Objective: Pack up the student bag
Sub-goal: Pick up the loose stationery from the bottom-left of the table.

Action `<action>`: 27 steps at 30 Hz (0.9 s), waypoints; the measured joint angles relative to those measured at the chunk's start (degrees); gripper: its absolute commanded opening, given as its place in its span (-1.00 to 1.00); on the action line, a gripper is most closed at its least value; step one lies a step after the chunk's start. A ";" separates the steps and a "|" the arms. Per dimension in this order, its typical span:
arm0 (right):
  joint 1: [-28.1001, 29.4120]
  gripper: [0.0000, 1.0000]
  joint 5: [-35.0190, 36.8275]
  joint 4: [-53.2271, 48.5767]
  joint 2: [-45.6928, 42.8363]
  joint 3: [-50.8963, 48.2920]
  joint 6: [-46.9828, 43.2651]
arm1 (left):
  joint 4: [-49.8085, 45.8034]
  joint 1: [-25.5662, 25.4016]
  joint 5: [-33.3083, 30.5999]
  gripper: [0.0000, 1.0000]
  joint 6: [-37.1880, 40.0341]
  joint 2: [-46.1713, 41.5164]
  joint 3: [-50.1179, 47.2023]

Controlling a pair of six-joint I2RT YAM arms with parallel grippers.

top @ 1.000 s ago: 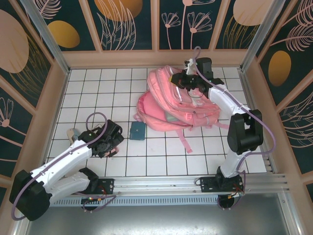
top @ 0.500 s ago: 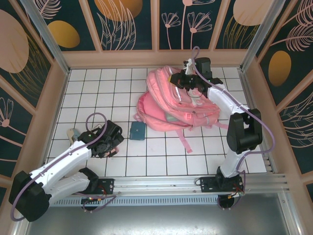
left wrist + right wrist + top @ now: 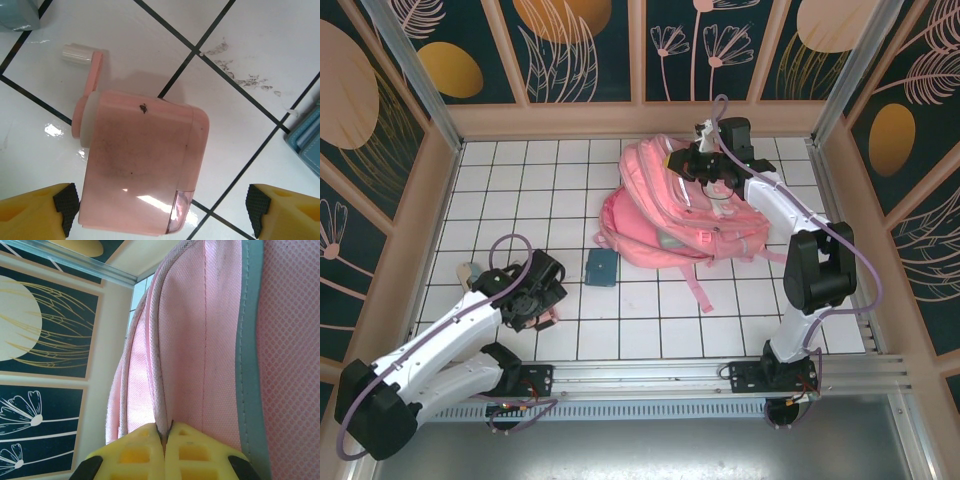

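lying slumped on the white tiled table (image 3: pixel 650 310) in the top view, the student bag (image 3: pixel 685 215) has its straps trailing from its near edge. the right gripper (image 3: pixel 692 163) is at the bag's far top edge, touching the fabric. the left gripper (image 3: pixel 535 305) hangs well off the bag's near left, and a small teal case (image 3: pixel 602 267) lies just beside the bag's near left corner.

from the left wrist, the left gripper (image 3: pixel 160 205) has its fingers (image 3: pixel 62 202) spread wide and grips nothing. a pink crank sharpener (image 3: pixel 140 165) lies on the tiles between them.

from the right wrist, the right gripper (image 3: pixel 165 440) has its yellow fingers (image 3: pixel 135 450) pressed together, pinching a seam fold of the bag's (image 3: pixel 200 340) pink fabric.
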 measured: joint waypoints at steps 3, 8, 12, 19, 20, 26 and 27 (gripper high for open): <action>0.09 -1.00 -0.02 0.00 0.31 0.00 0.00 | -0.04 0.00 0.07 0.77 0.31 0.00 0.52; 0.42 -1.00 0.00 0.00 0.63 0.00 0.00 | 0.31 0.00 1.66 0.76 1.33 0.28 -1.90; 0.42 -1.00 0.00 -0.02 0.63 0.00 -0.39 | 0.35 0.00 2.45 0.75 1.99 0.50 -4.39; 0.42 -1.00 0.00 0.00 0.63 0.00 -0.85 | 3.13 0.00 3.61 0.61 3.08 1.42 -7.19; 0.42 -1.00 0.00 -0.02 0.63 0.00 -0.85 | 3.69 0.00 3.69 0.60 3.13 1.42 -7.39; 0.42 -1.00 0.00 -0.02 0.63 0.00 -1.01 | 6.80 0.00 3.80 0.24 3.65 1.46 -8.00; 0.42 -1.00 0.00 -0.02 0.63 0.00 -0.98 | 6.97 0.00 3.65 0.21 3.85 1.46 -8.00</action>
